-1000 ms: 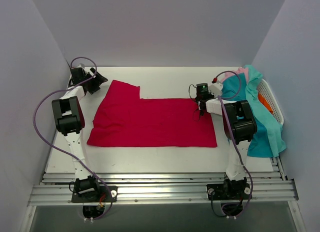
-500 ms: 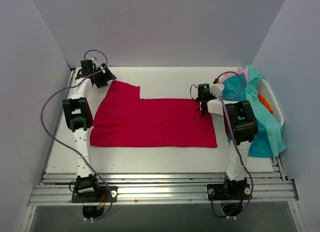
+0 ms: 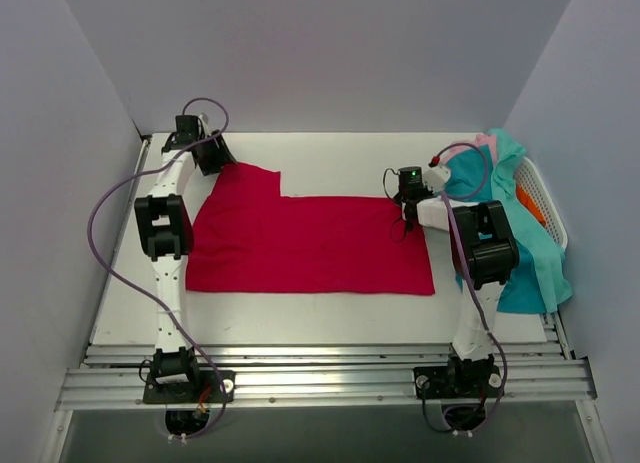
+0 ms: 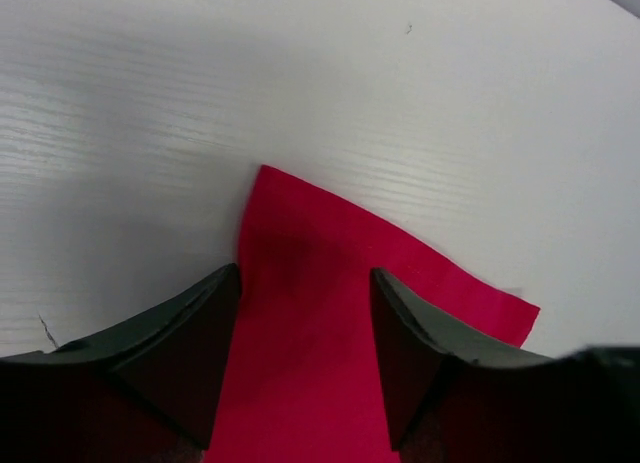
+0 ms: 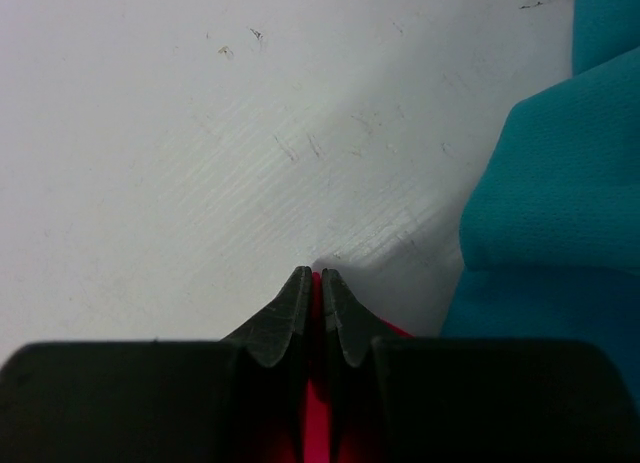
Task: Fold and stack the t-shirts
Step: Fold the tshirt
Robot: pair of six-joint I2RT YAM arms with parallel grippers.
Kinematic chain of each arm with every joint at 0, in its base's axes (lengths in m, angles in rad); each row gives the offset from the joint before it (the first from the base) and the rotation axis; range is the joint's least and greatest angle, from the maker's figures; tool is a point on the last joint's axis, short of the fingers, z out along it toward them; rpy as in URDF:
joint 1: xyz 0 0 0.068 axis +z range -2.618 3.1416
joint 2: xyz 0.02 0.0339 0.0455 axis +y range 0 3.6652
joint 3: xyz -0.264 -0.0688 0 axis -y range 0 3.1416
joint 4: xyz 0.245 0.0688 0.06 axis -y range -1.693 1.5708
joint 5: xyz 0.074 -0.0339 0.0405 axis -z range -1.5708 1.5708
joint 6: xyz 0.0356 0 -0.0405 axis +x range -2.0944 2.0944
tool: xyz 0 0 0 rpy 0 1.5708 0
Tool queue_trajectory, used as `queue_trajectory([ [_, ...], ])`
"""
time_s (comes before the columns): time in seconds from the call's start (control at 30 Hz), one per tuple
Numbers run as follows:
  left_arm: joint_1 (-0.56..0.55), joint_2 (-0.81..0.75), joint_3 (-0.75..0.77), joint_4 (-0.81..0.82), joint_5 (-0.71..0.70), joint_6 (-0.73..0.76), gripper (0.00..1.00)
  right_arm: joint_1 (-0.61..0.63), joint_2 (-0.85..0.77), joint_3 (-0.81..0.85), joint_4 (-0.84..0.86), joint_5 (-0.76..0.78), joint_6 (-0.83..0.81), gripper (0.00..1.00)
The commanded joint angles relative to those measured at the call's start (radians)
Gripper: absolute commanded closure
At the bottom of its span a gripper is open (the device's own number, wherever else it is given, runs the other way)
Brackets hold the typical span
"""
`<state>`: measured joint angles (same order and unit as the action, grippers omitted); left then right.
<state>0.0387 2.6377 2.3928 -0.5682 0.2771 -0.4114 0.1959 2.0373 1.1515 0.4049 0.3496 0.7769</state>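
The crimson red t-shirt [image 3: 310, 245] lies spread flat mid-table, with a sleeve flap reaching to the far left. My left gripper [image 3: 218, 161] is at that far-left corner. In the left wrist view its open jaws [image 4: 305, 275] straddle the red cloth [image 4: 300, 363], one dark fingertip [image 4: 210, 323] on each side. My right gripper [image 3: 407, 219] is at the shirt's far-right corner. In the right wrist view it [image 5: 316, 275] is shut on a thin fold of red cloth [image 5: 316, 423]. Teal t-shirts [image 3: 530, 253] and a pale pink one [image 3: 484, 141] hang over the basket.
A white slotted basket [image 3: 545, 195] stands at the right edge of the table, close behind the right arm. Teal cloth [image 5: 560, 203] lies just right of the right gripper. Grey walls close in the table on the left, back and right.
My left arm has swung right along the back of the table to the red shirt's far-left corner, and its jaws have narrowed around the cloth. The right gripper stays shut on its corner.
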Motion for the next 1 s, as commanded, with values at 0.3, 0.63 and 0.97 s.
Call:
queue_trajectory([
  [0.3, 0.000, 0.064, 0.098, -0.099, 0.004, 0.028, 0.71, -0.013, -0.038, -0.027, -0.048, -0.004, -0.005, 1.00],
  [0.63, -0.005, 0.050, 0.103, -0.093, -0.001, 0.039, 0.98, -0.018, -0.043, -0.032, -0.043, -0.015, -0.002, 1.00],
  [0.97, -0.005, -0.214, -0.142, -0.002, -0.027, 0.055, 0.98, -0.019, -0.144, -0.026, -0.072, -0.018, 0.007, 1.00],
])
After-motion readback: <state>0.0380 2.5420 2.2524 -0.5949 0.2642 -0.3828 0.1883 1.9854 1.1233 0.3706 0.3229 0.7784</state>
